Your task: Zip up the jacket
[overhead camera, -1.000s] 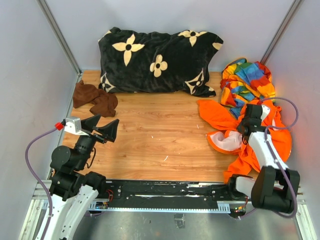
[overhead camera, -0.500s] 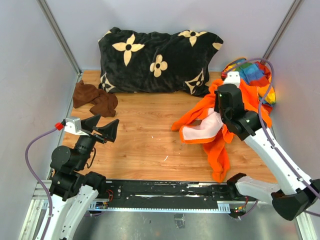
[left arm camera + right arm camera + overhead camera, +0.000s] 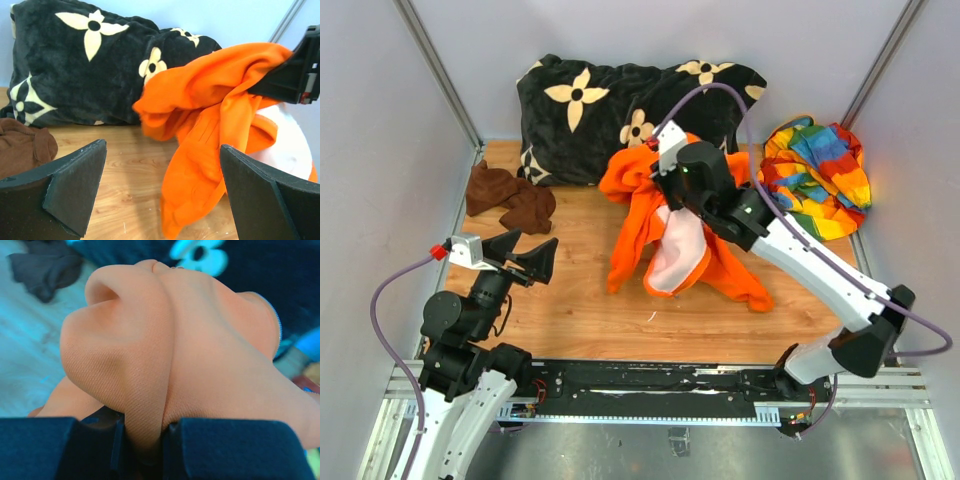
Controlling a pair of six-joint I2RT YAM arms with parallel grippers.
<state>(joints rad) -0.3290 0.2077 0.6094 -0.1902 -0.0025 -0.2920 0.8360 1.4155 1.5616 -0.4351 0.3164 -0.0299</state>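
Observation:
The bright orange jacket (image 3: 632, 225) hangs bunched above the wooden table's middle, its pale pink lining (image 3: 678, 252) facing front. My right gripper (image 3: 665, 172) is shut on a fold at the top of it. In the right wrist view the fabric (image 3: 165, 340) is pinched between the two jaws of the right gripper (image 3: 145, 440). My left gripper (image 3: 530, 252) stays raised at the near left, open and holding nothing. In the left wrist view the left gripper (image 3: 161, 146) looks across at the jacket (image 3: 215, 115). The zipper is visible at the fabric's right edge in the right wrist view.
A black pillow with cream flowers (image 3: 620, 100) lies along the back wall. A small dark brown cloth (image 3: 510, 200) sits at the back left, and a rainbow-striped cloth (image 3: 820, 175) at the back right. Grey walls close in both sides.
My right arm has swung the jacket up off the table's right side and carried it left to the middle. The left arm has not moved.

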